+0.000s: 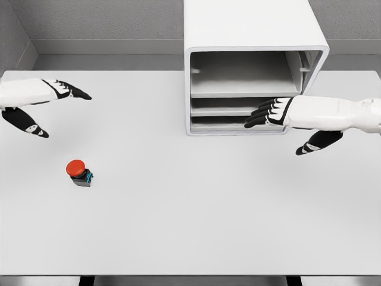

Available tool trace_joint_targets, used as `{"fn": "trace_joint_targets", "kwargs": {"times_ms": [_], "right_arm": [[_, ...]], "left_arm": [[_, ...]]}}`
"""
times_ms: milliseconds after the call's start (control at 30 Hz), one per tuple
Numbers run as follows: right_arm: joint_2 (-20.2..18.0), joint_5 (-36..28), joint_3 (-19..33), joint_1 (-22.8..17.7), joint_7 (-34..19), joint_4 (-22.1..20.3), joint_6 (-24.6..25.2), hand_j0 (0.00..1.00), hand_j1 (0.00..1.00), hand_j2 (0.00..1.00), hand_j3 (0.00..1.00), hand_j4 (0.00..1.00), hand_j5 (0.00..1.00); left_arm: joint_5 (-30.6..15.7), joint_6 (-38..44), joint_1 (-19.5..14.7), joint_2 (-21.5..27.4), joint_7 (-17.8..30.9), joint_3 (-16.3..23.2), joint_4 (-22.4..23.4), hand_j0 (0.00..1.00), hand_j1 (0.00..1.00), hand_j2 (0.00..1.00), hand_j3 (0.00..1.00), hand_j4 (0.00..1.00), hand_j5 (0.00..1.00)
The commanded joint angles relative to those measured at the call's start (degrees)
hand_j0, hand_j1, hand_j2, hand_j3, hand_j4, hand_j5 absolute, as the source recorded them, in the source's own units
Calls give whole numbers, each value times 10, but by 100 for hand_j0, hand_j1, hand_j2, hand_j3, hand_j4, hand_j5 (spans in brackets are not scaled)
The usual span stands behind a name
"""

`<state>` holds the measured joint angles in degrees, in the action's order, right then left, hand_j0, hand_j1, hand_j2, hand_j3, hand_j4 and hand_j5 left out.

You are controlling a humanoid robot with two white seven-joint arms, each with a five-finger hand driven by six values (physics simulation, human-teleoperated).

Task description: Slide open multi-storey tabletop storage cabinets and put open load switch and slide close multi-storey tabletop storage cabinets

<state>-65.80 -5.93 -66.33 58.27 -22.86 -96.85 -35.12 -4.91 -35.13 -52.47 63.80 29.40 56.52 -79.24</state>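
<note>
Here, at the far left, the left hand (44, 101) hovers over the white table (196, 226), its black fingers stretched toward the right and its thumb hanging down and apart; it grasps nothing. Nearer and a little to the right, the load switch (80, 172) stands alone on the tabletop: a red mushroom button on a small dark body with a blue-green band. It is well apart from both hands and from the cabinet.

Right of the middle, at the far side of the table, stands the white multi-storey storage cabinet (253, 27). Its front shows three levels, a tall upper bay and two shallow ones beneath.

On the right, the right hand (274, 113) reaches in toward the left, its fingertips (253, 119) spread flat in front of the two lower levels, thumb dropped below the forearm. Whether they touch the cabinet front cannot be told. It holds nothing.
</note>
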Motion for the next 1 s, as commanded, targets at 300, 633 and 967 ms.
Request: {"fn": "trace_joint_targets", "kwargs": {"times_ms": [300, 633, 967], "right_arm": [[26, -9, 1, 24, 48, 4, 1, 100, 100, 100, 100, 100, 100], [48, -9, 2, 22, -10, 16, 1, 100, 100, 100, 100, 100, 100], [87, -36, 8, 26, -15, 18, 1, 100, 100, 100, 100, 100, 100]], "left_arm": [[-79, 1, 62, 33, 5, -5, -26, 100, 100, 100, 100, 100, 100], [-99, 1, 115, 57, 9, -40, -46, 100, 100, 100, 100, 100, 100], [-99, 1, 204, 53, 8, -120, -88, 100, 100, 100, 100, 100, 100]]}}
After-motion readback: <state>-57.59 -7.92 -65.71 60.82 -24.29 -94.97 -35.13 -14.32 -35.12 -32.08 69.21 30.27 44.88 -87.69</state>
